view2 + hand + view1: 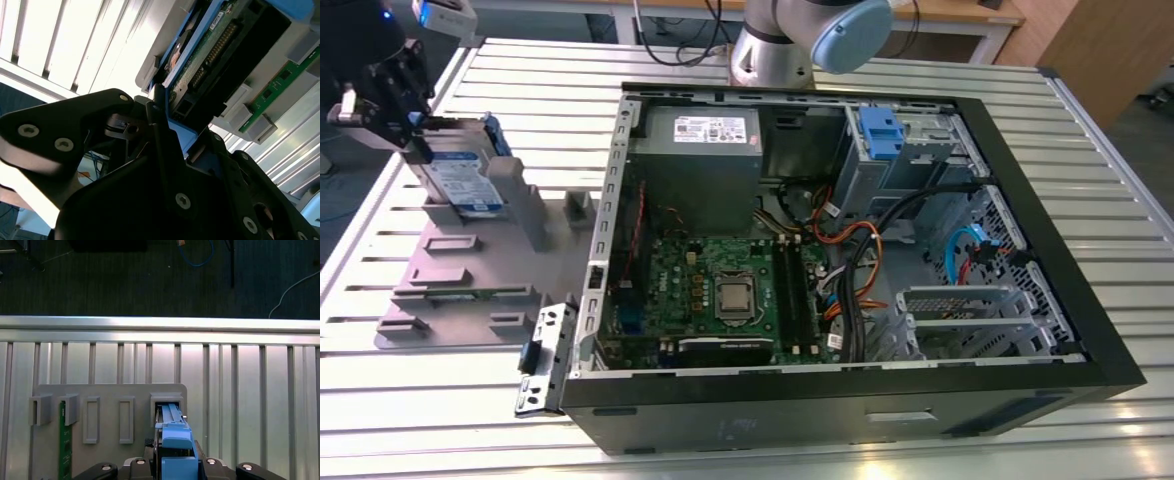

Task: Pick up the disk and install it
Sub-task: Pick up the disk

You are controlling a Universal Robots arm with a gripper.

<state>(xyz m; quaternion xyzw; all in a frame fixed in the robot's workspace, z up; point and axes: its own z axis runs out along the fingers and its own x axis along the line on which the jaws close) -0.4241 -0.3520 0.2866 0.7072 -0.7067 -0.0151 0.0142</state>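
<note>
The disk [464, 180], a silver drive in a blue carrier, stands on edge in a slot at the far end of the grey holder block [467, 290], at the exterior view's left. My gripper [420, 148] is at its upper edge, shut on the disk. In the first wrist view the blue carrier [175, 440] lies between the black fingers of the gripper [175, 467], and its far end sits in the holder's slot [167, 402]. The second wrist view shows the disk's circuit-board side [210, 55] with one finger [160, 115] pressed against the blue frame.
The open computer case [854, 410] lies to the exterior view's right, with a grey drive bay and blue latch [881, 130] and a power supply [698, 135] at its back. A green memory stick [64, 445] stands in the holder. A loose metal bracket [544, 360] lies beside the case.
</note>
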